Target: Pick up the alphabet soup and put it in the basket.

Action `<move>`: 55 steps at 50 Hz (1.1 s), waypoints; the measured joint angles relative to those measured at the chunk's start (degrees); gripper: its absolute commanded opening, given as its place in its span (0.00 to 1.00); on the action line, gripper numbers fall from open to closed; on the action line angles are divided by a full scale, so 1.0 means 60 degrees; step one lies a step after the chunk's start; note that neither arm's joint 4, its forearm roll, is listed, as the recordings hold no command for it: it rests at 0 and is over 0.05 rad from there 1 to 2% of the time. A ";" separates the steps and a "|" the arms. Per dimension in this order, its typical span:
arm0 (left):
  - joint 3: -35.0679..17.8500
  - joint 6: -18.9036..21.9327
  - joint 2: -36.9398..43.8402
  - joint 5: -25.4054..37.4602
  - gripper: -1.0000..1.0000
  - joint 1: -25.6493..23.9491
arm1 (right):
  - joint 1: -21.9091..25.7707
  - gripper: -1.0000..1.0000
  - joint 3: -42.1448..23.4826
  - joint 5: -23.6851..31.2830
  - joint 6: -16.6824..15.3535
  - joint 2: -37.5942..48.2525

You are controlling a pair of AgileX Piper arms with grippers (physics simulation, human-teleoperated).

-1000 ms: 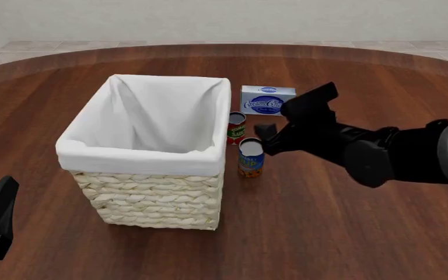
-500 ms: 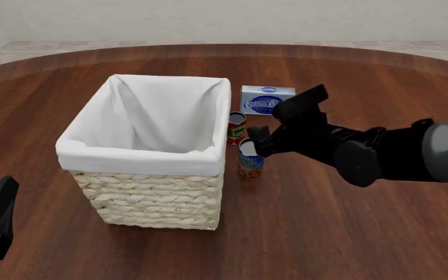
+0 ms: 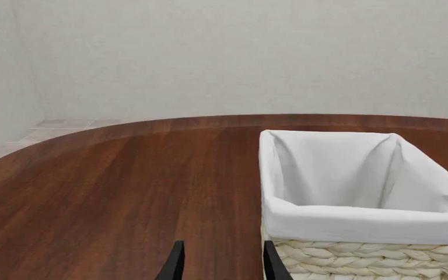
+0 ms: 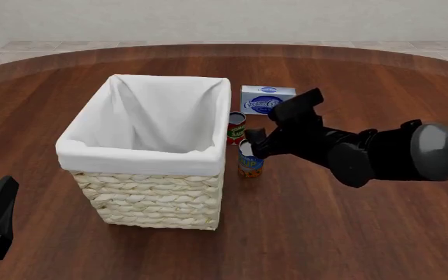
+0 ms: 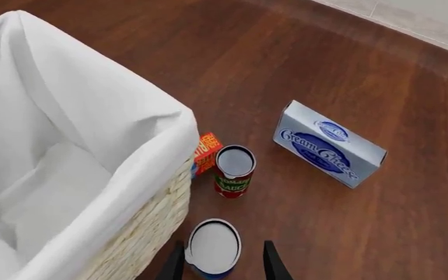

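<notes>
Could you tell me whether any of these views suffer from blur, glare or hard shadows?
Front view: sharp and evenly lit, with only faint soft shadows beside the basket and alphabet soup. Right wrist view: crisp, the cream cheese box lettering readable, no glare on the soup's pale top. Left wrist view: clean, flat light on the table.
</notes>
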 measured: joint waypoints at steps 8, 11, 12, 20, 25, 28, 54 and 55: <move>0.0000 -0.0001 0.0000 0.0000 1.00 0.0000 | 0.0029 1.00 -0.0057 -0.0009 0.0032 0.0086; 0.0000 0.0000 0.0000 0.0000 1.00 -0.0001 | 0.0035 1.00 -0.0072 -0.0028 0.0044 0.0130; 0.0000 0.0000 0.0000 0.0000 1.00 -0.0001 | 0.0034 1.00 -0.0076 -0.0036 0.0049 0.0148; 0.0000 0.0000 0.0001 0.0000 1.00 -0.0001 | 0.0031 1.00 -0.0095 -0.0086 0.0074 0.0258; 0.0000 0.0000 0.0000 0.0000 1.00 0.0000 | 0.0031 1.00 -0.0113 -0.0121 0.0093 0.0341; 0.0000 0.0000 0.0000 0.0000 1.00 0.0000 | 0.0038 1.00 -0.0119 -0.0150 0.0109 0.0393; 0.0000 0.0000 0.0000 0.0000 1.00 0.0000 | 0.0116 1.00 -0.0254 -0.0335 0.0263 0.0856; 0.0000 0.0000 0.0000 0.0000 1.00 0.0000 | 0.0117 1.00 -0.0259 -0.0341 0.0269 0.0872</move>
